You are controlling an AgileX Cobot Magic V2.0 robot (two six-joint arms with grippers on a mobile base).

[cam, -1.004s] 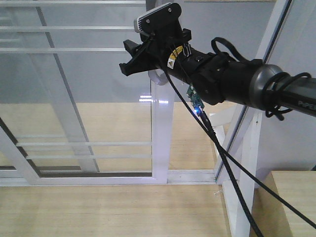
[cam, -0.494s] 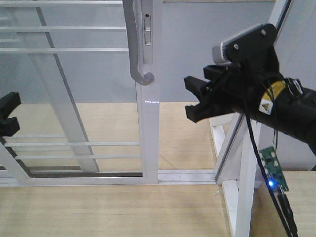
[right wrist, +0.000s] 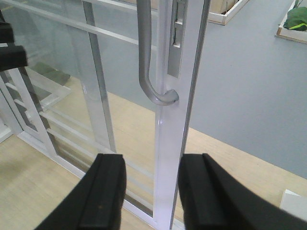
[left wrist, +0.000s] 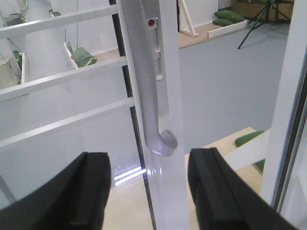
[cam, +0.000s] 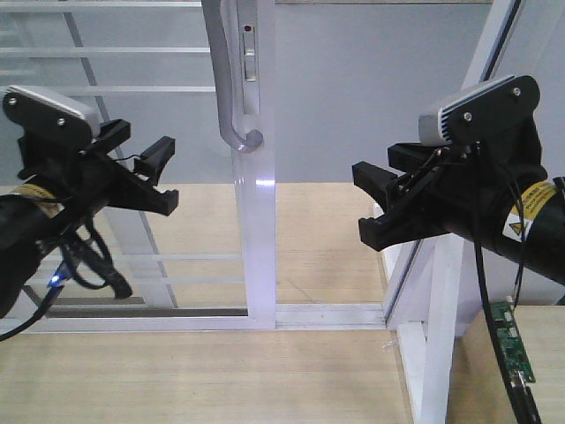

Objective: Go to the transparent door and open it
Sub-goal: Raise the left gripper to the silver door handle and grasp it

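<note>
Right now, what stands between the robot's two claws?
In the front view, the edge of the door, with its curved handle, stands between the left gripper and the right gripper. Neither touches it.

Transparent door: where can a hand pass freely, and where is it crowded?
Free: the opening between the transparent door and the outer frame post; the near wooden floor. Crowded: the handle, flanked by the left end effector and right end effector.

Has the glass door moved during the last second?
Yes. The glass door slid left, away from the fixed white post, so the gap widened.
</note>
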